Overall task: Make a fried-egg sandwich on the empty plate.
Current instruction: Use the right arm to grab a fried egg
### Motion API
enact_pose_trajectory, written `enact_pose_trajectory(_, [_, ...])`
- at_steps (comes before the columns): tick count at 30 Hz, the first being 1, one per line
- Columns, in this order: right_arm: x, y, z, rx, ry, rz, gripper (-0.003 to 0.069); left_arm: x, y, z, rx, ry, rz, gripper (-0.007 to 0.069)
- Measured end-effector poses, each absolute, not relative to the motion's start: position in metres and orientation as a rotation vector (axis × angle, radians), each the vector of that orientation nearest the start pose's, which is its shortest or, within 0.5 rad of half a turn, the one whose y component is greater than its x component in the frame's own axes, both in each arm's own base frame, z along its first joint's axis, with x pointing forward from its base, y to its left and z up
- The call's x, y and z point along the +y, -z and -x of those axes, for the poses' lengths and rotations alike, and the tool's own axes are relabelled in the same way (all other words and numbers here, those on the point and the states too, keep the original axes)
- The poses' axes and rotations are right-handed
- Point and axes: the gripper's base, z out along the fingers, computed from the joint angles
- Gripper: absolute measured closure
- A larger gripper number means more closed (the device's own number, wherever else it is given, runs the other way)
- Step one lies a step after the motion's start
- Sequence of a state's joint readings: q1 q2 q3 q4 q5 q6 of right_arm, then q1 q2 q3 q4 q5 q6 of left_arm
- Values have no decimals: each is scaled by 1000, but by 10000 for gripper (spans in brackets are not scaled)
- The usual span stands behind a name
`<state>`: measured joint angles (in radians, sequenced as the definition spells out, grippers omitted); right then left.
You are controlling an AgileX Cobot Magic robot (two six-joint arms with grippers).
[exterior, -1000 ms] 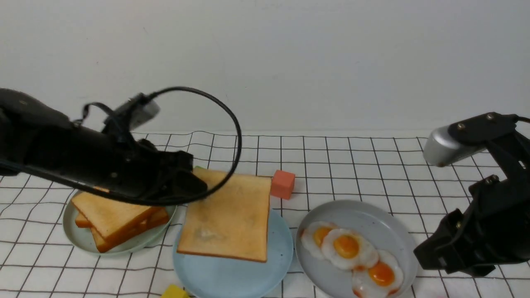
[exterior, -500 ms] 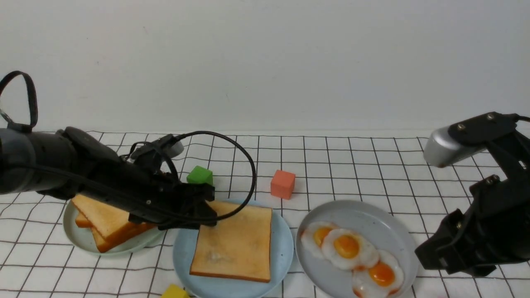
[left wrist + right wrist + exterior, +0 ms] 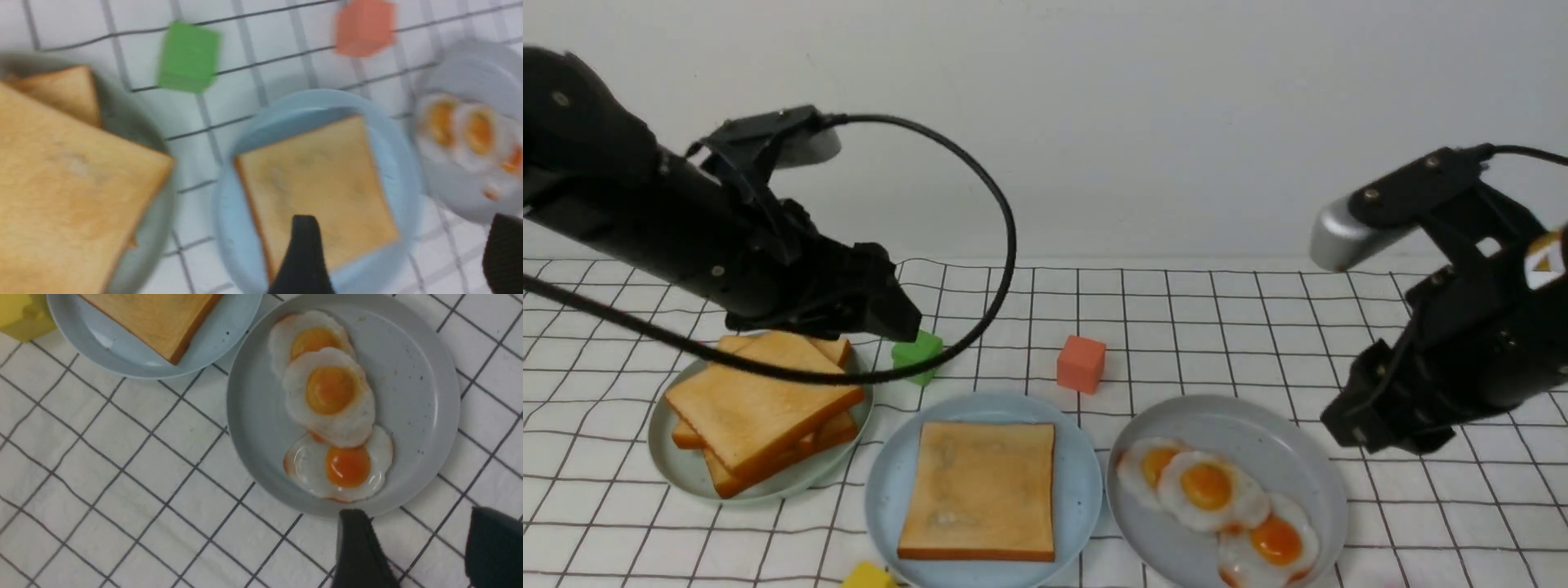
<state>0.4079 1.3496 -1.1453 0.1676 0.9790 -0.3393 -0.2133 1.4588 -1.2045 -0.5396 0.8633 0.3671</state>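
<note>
My left pincer (image 3: 402, 228) hangs apart and empty up high because one toast (image 3: 980, 488) lies flat on the blue plate (image 3: 886, 490), and my right pincer (image 3: 421, 516), apart and empty too, hangs near the eggs (image 3: 1207, 486), I think to grab one.

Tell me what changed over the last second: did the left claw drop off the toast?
The left claw let go of the toast slice, which went from tilted in the air to flat on the light blue plate; the claw, now open, rose back toward the toast pile. The right claw, open, shifted slightly at the same height. The toast pile, eggs, green cube and orange cube stayed put.
</note>
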Motion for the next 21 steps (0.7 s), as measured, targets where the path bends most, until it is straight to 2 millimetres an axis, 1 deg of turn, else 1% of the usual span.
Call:
enact_pose_trajectory(2, [125, -308, -258, 2517, -208, 994, 281, -111, -341, -264, 2411, 629, -532, 190])
enact_pose_trajectory(3, [127, -302, -264, 2522, -192, 1031, 280, -117, -348, -248, 2379, 649, -584, 243])
enact_pose_trajectory(4, [129, -294, -272, 2533, -171, 1068, 280, -123, -350, -238, 2367, 666, -623, 278])
enact_pose_trajectory(6, [132, -281, -283, 2543, -142, 1098, 280, -132, -353, -211, 2327, 695, -706, 404])
enact_pose_trajectory(7, [134, -272, -290, 2548, -127, 1110, 280, -136, -355, -197, 2304, 709, -741, 455])
enact_pose_trajectory(9, [138, -254, -303, 2558, -106, 1122, 280, -140, -347, -170, 2281, 735, -784, 596])
enact_pose_trajectory(10, [140, -249, -307, 2554, -99, 1122, 281, -141, -345, -163, 2271, 741, -787, 626])
enact_pose_trajectory(12, [143, -237, -316, 2548, -88, 1121, 286, -140, -339, -148, 2258, 751, -794, 638])
enact_pose_trajectory(13, [143, -235, -316, 2552, -89, 1123, 287, -140, -338, -146, 2259, 753, -795, 638])
enact_pose_trajectory(15, [146, -222, -324, 2546, -84, 1117, 298, -133, -331, -132, 2255, 749, -785, 638])
enact_pose_trajectory(18, [148, -209, -331, 2564, -96, 1111, 302, -123, -327, -122, 2248, 724, -768, 638])
enact_pose_trajectory(19, [148, -208, -331, 2564, -95, 1111, 302, -123, -327, -121, 2247, 722, -767, 638])
enact_pose_trajectory(21, [147, -200, -334, 2575, -96, 1124, 305, -118, -328, -117, 2231, 704, -758, 638])
